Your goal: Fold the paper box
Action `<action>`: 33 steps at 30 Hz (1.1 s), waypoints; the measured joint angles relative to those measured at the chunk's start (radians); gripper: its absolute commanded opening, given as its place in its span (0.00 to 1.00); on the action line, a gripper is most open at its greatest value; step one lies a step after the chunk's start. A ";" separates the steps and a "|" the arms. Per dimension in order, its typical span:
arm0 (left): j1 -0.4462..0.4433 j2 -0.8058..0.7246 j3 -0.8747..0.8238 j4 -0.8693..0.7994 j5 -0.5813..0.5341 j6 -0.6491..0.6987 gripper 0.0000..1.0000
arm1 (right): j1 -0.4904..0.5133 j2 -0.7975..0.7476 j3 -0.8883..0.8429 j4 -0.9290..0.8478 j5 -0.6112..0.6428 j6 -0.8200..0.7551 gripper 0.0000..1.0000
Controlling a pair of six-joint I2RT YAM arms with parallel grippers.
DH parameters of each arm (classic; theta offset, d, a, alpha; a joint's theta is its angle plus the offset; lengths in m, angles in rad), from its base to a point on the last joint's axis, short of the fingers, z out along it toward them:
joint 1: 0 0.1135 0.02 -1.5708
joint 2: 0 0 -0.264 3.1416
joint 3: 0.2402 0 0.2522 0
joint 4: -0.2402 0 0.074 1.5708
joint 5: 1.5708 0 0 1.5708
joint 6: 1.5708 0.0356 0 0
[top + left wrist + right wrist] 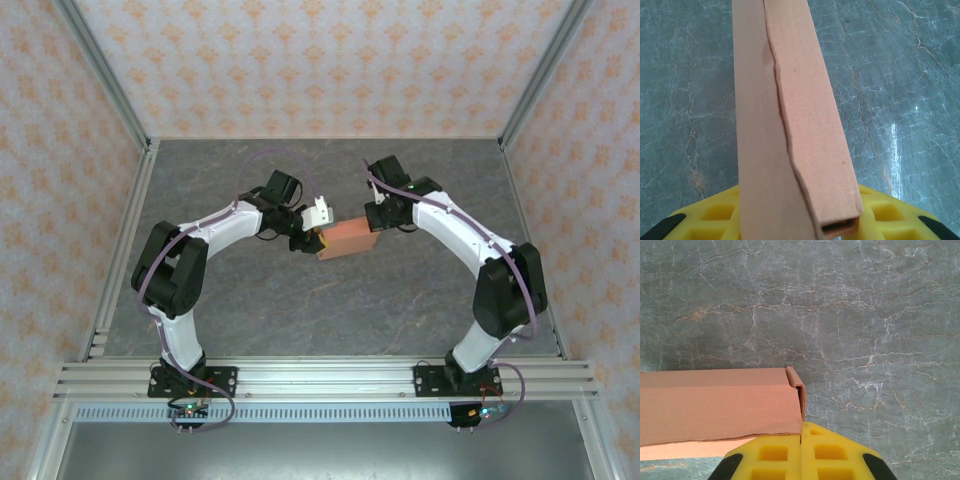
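Observation:
The paper box [347,238] is a salmon-orange, shallow, folded rectangular box at the table's middle, between both grippers. My left gripper [308,240] is shut on its left end. In the left wrist view the paper box [790,125] runs straight away from the gripper [800,222], and a yellow finger [715,215] shows on each side of it. My right gripper [374,222] is at the box's right end. In the right wrist view its yellow fingers [775,455] are pressed together at the gripper [801,432], with the end wall of the paper box [715,405] running into their seam.
The grey marbled tabletop [240,310] lies open around the box. Aluminium frame posts [110,90] and patterned walls enclose the cell on the left, right and back. A rail [330,378] carrying both arm bases runs along the near edge.

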 measured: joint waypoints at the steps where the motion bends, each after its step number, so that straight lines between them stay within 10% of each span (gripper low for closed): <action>1: 0.000 0.000 0.001 0.000 0.000 -0.003 0.40 | 0.000 -0.002 -0.002 0.003 0.000 0.000 0.00; 33: 0.002 -0.010 0.010 -0.042 -0.080 -0.042 0.68 | 0.052 -0.028 -0.039 0.025 0.083 0.042 0.00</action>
